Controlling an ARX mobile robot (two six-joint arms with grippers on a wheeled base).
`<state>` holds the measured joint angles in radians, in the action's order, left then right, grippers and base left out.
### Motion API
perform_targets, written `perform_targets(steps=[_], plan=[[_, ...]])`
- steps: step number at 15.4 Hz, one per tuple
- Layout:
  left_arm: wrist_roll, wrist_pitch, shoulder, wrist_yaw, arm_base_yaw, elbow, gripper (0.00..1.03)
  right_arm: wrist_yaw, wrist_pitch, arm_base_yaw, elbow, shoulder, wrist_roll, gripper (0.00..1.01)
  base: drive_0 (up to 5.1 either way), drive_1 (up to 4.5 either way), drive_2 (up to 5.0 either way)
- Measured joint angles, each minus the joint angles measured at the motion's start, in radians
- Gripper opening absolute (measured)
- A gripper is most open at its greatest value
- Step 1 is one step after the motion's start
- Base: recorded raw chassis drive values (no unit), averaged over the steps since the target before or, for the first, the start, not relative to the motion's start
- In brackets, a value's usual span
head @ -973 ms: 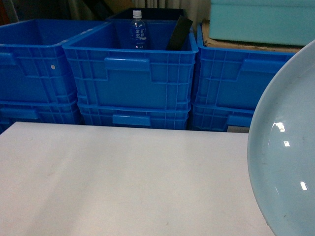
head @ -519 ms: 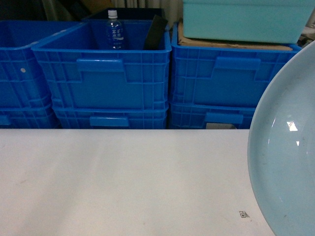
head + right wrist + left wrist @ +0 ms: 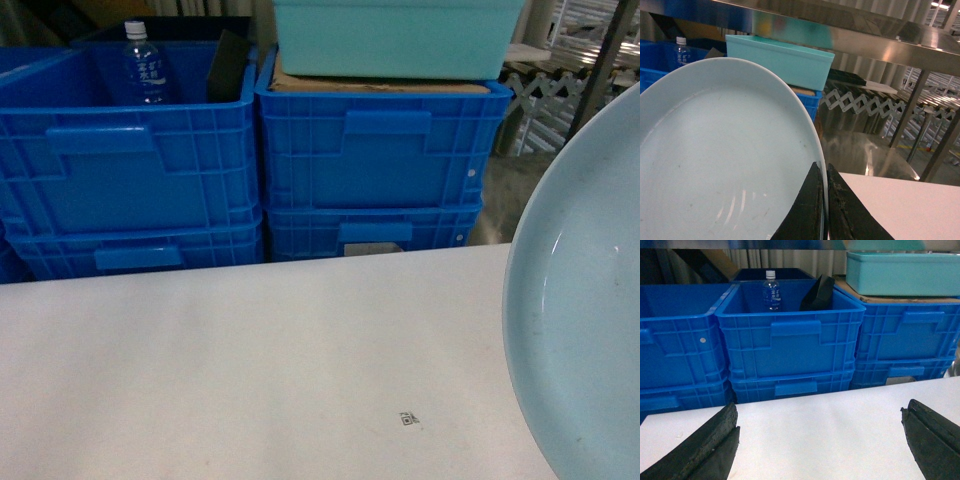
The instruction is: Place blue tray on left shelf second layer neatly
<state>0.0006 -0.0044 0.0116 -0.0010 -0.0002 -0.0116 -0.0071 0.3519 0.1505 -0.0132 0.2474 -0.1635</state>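
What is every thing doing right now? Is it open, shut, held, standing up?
Blue tray: held up, tilted, rim pinched by the right hand.
Right hand: shut on the tray rim.
Left hand: open, empty, above the white table.
Water bottle: upright, capped, inside a blue crate.
Teal bin: on top of stacked crates.

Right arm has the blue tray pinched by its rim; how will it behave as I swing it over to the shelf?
The blue tray probably stays stiff: it holds its round shape though the right gripper pinches only one edge. Its glossy surface looks slippery, so it may pivot or slide in the jaws. It seems light for its size, but the wide overhang could make it sag or swing.
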Motion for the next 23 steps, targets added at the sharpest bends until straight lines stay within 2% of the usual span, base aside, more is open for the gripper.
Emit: perform_targets(steps=[23], plan=[[0.000, 0.000, 0.000, 0.000, 0.000, 0.000, 0.98, 0.000, 0.000, 0.000, 0.000, 0.000, -0.003, 0.02, -1.6, -1.56, -1.6]])
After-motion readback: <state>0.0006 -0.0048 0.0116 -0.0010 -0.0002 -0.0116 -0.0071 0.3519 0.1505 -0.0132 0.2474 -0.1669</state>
